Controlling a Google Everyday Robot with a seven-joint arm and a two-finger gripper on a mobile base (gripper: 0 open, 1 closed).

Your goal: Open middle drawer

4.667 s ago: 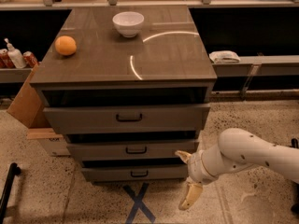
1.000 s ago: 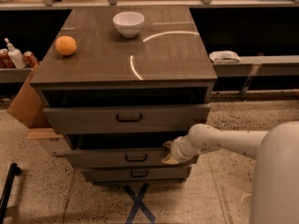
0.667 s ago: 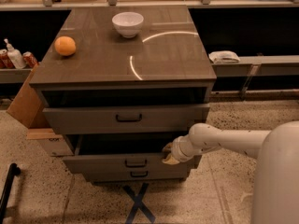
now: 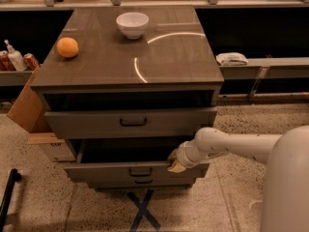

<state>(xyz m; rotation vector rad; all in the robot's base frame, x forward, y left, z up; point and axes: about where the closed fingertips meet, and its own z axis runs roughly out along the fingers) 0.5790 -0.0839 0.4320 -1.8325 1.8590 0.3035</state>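
The grey-brown cabinet (image 4: 130, 66) has three drawers with small black bar handles. The middle drawer (image 4: 106, 172) is pulled out towards me, with a dark gap above its front and its handle (image 4: 140, 171) at centre. The top drawer (image 4: 96, 123) stands out a little too. The bottom drawer (image 4: 143, 181) shows only as a thin strip beneath. My gripper (image 4: 175, 161) sits at the right part of the middle drawer's top edge, at the end of my white arm (image 4: 231, 146) that reaches in from the right.
On the cabinet top stand a white bowl (image 4: 132, 24) and an orange (image 4: 67, 47). A cardboard box (image 4: 29, 110) leans at the left. Bottles and cans (image 4: 14, 57) stand on a left shelf. A white cloth (image 4: 232, 58) lies on the right ledge. A blue X (image 4: 143, 210) marks the floor.
The arm came down and across to the middle drawer's right side. The middle drawer has slid out towards me, further now than a second ago.
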